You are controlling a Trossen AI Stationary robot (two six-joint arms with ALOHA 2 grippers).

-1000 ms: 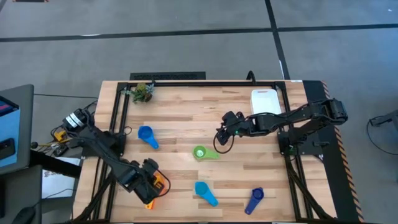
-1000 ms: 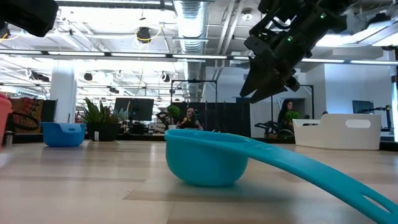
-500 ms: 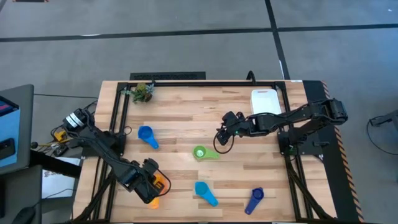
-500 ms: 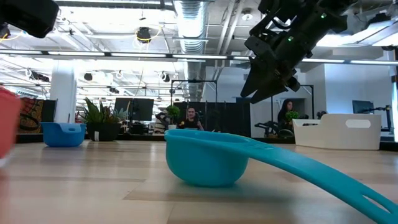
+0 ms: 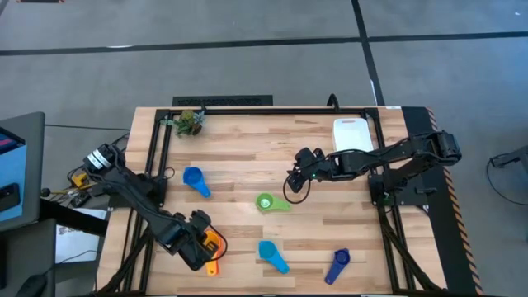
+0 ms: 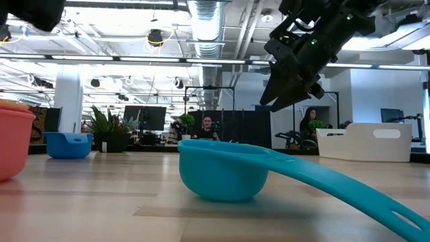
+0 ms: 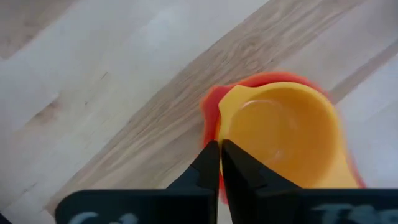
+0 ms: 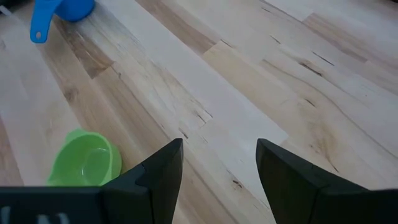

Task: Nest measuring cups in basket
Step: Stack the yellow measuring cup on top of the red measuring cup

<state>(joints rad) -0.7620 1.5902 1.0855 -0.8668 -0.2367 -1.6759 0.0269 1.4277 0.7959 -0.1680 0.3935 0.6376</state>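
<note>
My left gripper (image 5: 205,246) is near the table's near left corner, shut on an orange-yellow measuring cup (image 7: 280,134) nested in a red one (image 6: 13,144). An orange handle (image 5: 212,268) sticks out toward the near edge. My right gripper (image 5: 295,183) hangs open above the table's middle, just right of the green cup (image 5: 266,202). A blue cup (image 5: 194,179), a light blue cup (image 5: 271,254) and a dark blue cup (image 5: 338,264) lie apart on the wood. The white basket (image 5: 352,134) sits on the table near the far right corner. My left gripper pinches the rim of the orange-yellow cup between its two fingers, coming from above and pointing down. One finger stands inside the bowl and one outside. The cups sit upright; in the low view their bottom is at table height.
A small green plant (image 5: 190,122) stands at the far left corner. Black frame rails (image 5: 157,157) run along the table's left, far and right sides. Bare wood lies between the cups and in front of the basket.
My left gripper has closed on the orange-yellow cup. The red cup has come into the low view from its left edge, and the orange handle has swung rightward.
</note>
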